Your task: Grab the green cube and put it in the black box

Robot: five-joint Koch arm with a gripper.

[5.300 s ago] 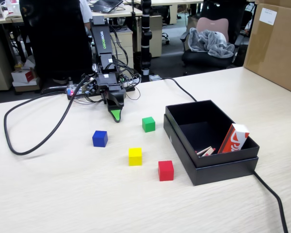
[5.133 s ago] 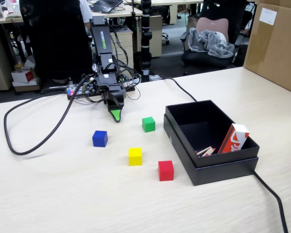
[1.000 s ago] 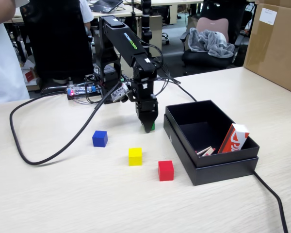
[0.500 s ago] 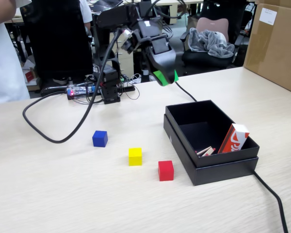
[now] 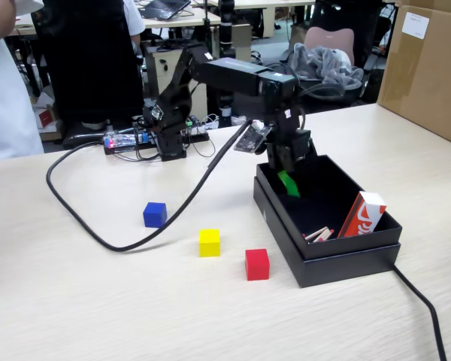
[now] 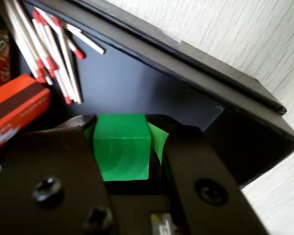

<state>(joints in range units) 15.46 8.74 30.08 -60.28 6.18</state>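
Fixed view: standing off the table's near edge, raised, looking across and slightly down past the gripper toward the office behind. Wrist view: riding just behind the gripper, pointing down along the jaws, very close. Both sharing the black box beneath the gripper and the green cube between the jaws.

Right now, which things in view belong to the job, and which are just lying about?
Job: green cube, held by the gripper; black box.
Lying about: blue cube, yellow cube, red cube, matches, matchbox, brown carton.
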